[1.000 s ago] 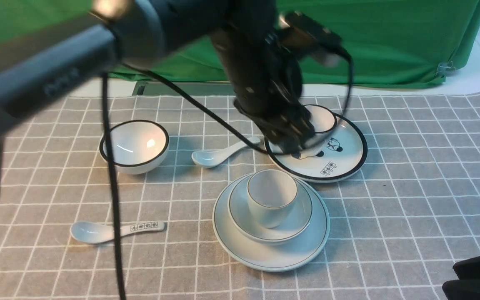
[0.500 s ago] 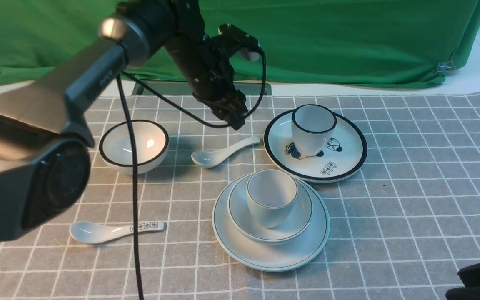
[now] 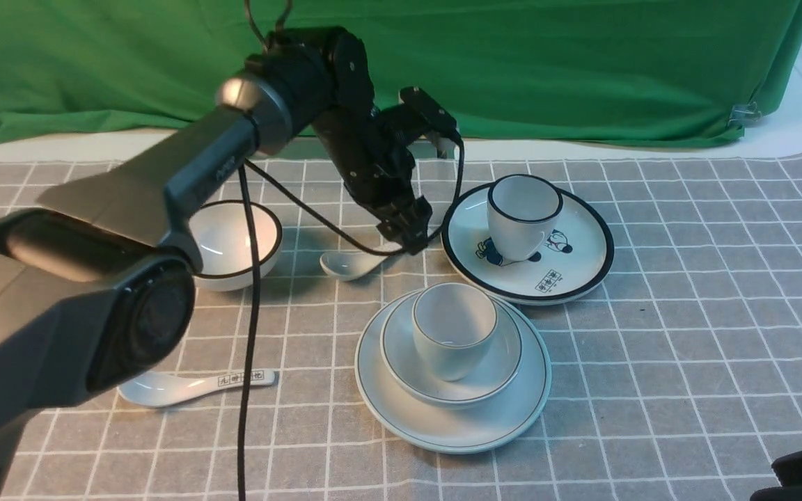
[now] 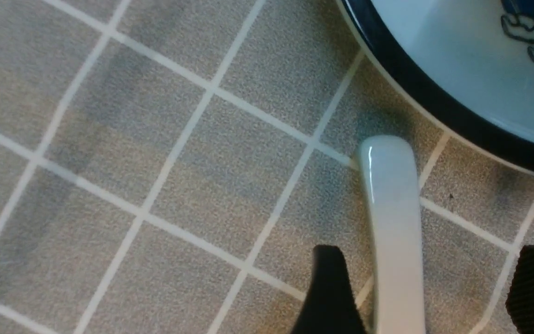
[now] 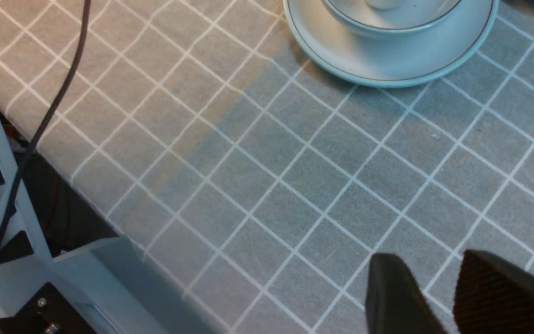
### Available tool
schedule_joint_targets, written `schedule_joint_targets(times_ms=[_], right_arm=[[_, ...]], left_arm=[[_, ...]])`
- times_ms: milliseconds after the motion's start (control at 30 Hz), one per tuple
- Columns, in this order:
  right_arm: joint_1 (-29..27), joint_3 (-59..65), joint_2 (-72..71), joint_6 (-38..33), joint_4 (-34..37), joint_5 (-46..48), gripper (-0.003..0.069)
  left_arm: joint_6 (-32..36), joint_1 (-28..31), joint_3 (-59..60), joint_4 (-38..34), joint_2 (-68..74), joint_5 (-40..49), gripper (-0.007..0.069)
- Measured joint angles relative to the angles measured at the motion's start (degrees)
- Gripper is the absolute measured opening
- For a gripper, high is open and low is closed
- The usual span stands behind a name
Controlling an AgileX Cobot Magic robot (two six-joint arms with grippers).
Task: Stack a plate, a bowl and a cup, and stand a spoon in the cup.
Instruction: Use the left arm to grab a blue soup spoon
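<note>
Dropping from over the cartoon plate [image 3: 582, 257] 1 s ago, our L gripper [image 3: 411, 233] now sits low at the spoon [image 3: 352, 263] handle, left of that plate, jaws apart either side, not yet closed. Stack's done, cup [image 3: 454, 327] in bowl [image 3: 500, 363] on plate [image 3: 528, 407], near centre; spoon's the last step. R gripper [image 5: 429, 264] parked near right, fingers slightly apart.

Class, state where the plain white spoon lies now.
Front view, left of centre: the spoon lies between the black-rimmed bowl and cartoon plate, handle inside the open left gripper.
</note>
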Motion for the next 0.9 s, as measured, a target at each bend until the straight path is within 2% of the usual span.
schedule_joint_targets(times_ms=[367,467,500,533,667,800,900], right_arm=[[0.00,0.00,0.00,0.31,0.00,0.00,0.0241],[0.00,0.00,0.00,0.61,0.00,0.00,0.0241],[0.00,0.00,0.00,0.67,0.00,0.00,0.0241],[0.00,0.00,0.00,0.67,0.00,0.00,0.0241],[0.00,0.00,0.00,0.85,0.00,0.00,0.0241],[0.00,0.00,0.00,0.90,0.00,0.00,0.0241],[0.00,0.00,0.00,0.90,0.00,0.00,0.0241]], left_arm=[[0.35,0.00,0.20,2.68,1.41,-2.95,0.0459],[0.35,0.00,0.20,2.45,1.59,-2.73,0.0426],[0.35,0.00,0.20,1.86,1.73,-2.14,0.0365],[0.35,0.00,0.20,1.75,1.73,-2.14,0.0347],[-0.54,0.11,0.20,1.02,1.83,-1.95,0.0105],[-1.90,0.11,0.20,0.01,1.10,0.68,0.0108],[-5.40,0.05,1.42,-0.87,-2.68,3.75,0.0108]])
